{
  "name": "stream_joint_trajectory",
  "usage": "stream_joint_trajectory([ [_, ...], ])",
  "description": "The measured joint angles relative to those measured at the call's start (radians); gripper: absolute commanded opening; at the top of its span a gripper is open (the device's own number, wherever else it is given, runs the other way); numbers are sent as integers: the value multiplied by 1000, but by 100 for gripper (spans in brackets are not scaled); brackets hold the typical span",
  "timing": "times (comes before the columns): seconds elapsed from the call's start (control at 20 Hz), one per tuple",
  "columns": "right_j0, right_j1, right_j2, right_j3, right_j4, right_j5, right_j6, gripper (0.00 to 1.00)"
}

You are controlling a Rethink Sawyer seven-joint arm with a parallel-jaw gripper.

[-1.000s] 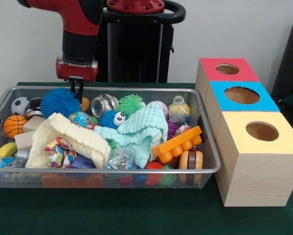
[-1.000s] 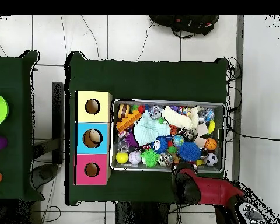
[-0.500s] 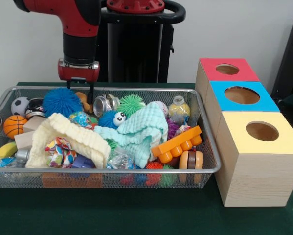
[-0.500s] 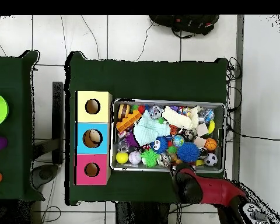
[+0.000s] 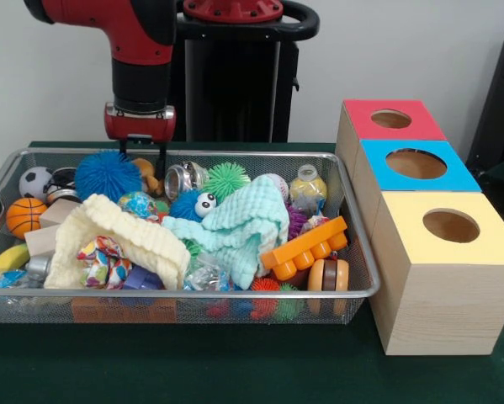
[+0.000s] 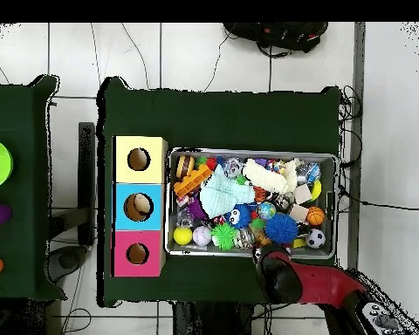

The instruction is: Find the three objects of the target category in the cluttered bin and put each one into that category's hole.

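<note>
Right, the gripper [image 5: 145, 154] hangs at the far rim of the bin [image 5: 235, 294], fingers parted on either side of a tan plush [image 5: 148, 174] that sits just below them, between the blue spiky ball [image 5: 106, 174] and the silver can [image 5: 179, 179]. Whether the fingers touch the plush, I cannot tell. Beside the bin stand three boxes; the red box [image 5: 388, 119] is the farthest, its hole [image 5: 391, 119] well apart from the plush. From overhead, the arm [image 6: 305, 283] covers the bin's near edge.
</note>
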Motion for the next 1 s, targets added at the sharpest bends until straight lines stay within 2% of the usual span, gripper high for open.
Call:
stream_joint_trajectory([
  [0.2, 0, 0, 4, 1, 0, 3, 0, 100],
  [0.25, 0, 2, 14, 1, 0, 7, 0, 0],
  [0.8, -1, 0, 18, 3, 1, 16, 0, 0],
  [0.95, -1, -27, 26, 21, 9, 31, 0, 0],
  [1.0, -3, -75, 46, 59, 30, 59, 0, 0],
])
